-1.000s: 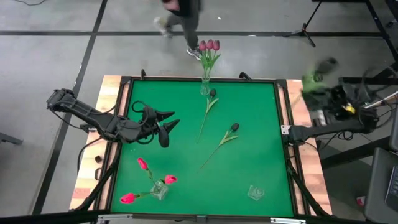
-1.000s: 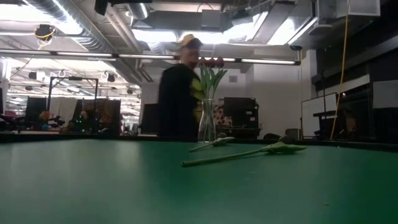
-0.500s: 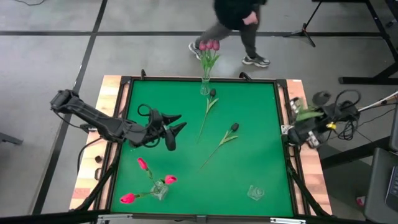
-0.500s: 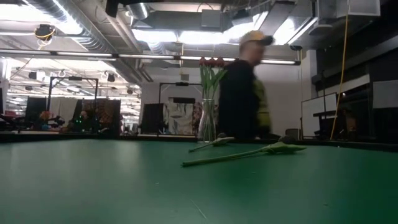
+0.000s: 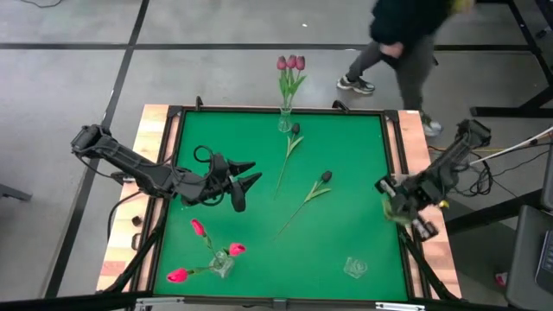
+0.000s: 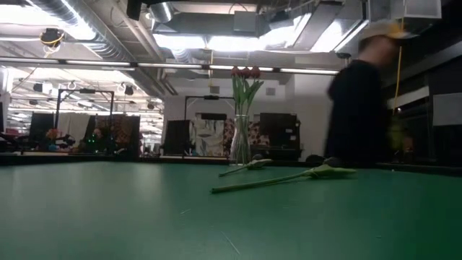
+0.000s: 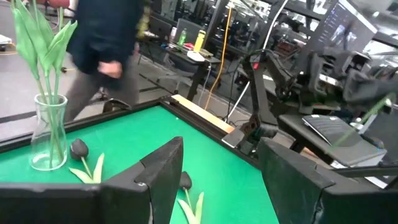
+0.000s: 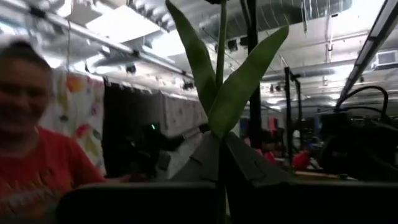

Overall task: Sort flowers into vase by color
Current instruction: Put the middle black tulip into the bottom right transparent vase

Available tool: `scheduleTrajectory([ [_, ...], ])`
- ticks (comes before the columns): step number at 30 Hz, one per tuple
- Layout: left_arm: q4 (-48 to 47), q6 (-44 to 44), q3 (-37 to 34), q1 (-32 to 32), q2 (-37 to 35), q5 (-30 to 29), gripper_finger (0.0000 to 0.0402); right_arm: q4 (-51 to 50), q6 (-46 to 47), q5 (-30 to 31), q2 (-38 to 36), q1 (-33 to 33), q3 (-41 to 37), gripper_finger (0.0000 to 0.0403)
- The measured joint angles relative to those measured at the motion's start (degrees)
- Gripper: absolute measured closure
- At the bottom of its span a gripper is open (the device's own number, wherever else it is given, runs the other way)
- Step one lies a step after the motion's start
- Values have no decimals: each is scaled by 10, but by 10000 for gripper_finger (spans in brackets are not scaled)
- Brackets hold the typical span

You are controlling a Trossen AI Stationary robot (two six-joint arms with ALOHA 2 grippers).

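Two dark-headed flowers lie flat on the green table. A glass vase at the far edge holds three mauve-red tulips. A second vase near the left front holds three pink-red tulips. My left gripper hovers open left of the lying flowers, with nothing between its fingers. My right gripper is over the table's right edge, shut on a flower whose head is cut off by the frame. My right gripper pinches the flower's green stem between its two fingers, just below the two leaves. The stem runs on along the fingers and stands out past their ends, slanting upward. The flower is lifted clear of the table.
An empty glass vase stands near the right front corner. A person walks past beyond the far right corner. Wooden side boards and a black frame border the table. The green surface between the lying flowers and the right edge is bare.
My right arm has swung in from beyond the table's right edge and come down over that edge, carrying its flower. My left gripper has edged slightly toward the table's middle, still open. The person behind the far edge has walked from left to right.
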Motion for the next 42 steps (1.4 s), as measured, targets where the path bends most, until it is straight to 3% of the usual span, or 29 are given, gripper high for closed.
scheduleTrajectory([
  [7,7,-31,0,3,0,4,196,204,-138,56,160,61,0,399],
  [16,74,-25,0,9,23,130,196,439,-175,177,320,76,0,399],
  [19,110,-16,0,26,29,199,196,435,-174,203,321,51,9,398],
  [30,120,31,59,128,52,437,196,433,-150,165,321,-16,17,396],
  [33,120,50,97,137,93,486,196,433,-145,155,321,-36,17,392],
  [42,116,91,224,150,263,554,196,436,-97,92,321,-106,17,393],
])
